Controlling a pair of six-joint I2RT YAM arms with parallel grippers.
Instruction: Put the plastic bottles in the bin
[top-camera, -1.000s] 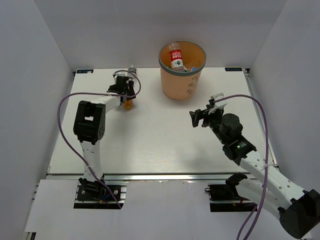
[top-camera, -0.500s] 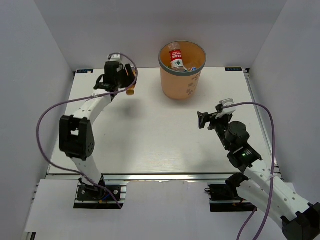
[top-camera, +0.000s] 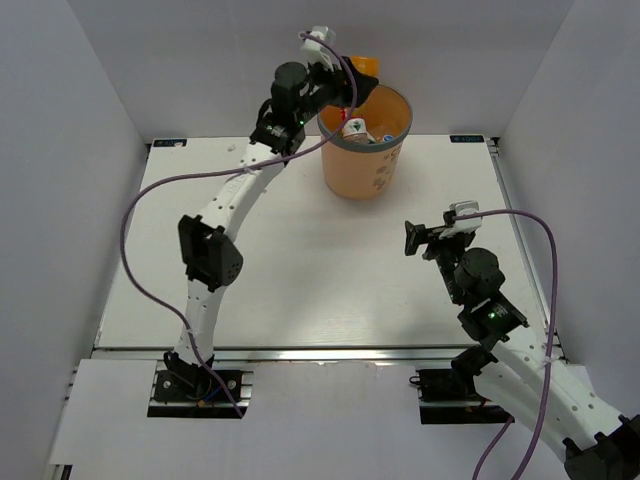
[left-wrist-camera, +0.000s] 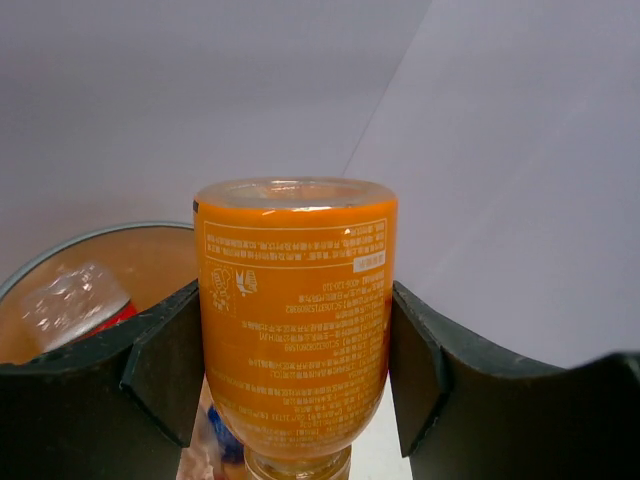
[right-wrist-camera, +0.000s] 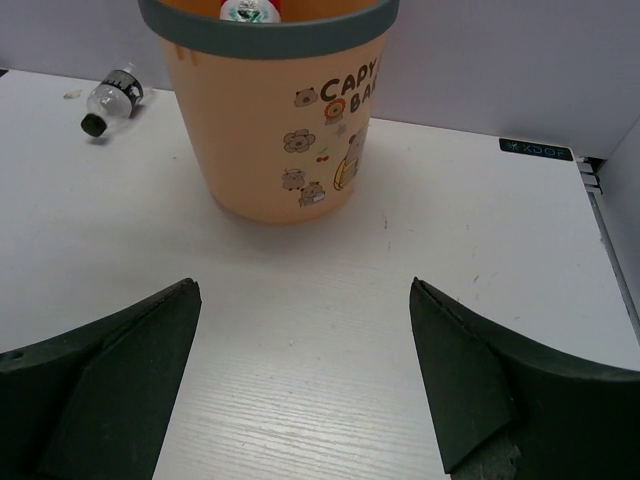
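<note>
My left gripper is shut on an orange bottle and holds it upside down over the orange bin. In the left wrist view the orange bottle sits between both fingers, cap down, with the bin's grey rim below left. A clear bottle with a red label lies inside the bin, also in the left wrist view. A grey-labelled bottle with a dark cap lies on the table left of the bin. My right gripper is open and empty, right of the bin.
White walls enclose the table on the left, back and right. The left arm stretches from the near left across to the bin. The right arm's purple cable loops over the table's right side.
My left gripper has lifted the orange bottle from the table's back left and carried it right to above the bin's rim. The right gripper has drawn back slightly to the right.
</note>
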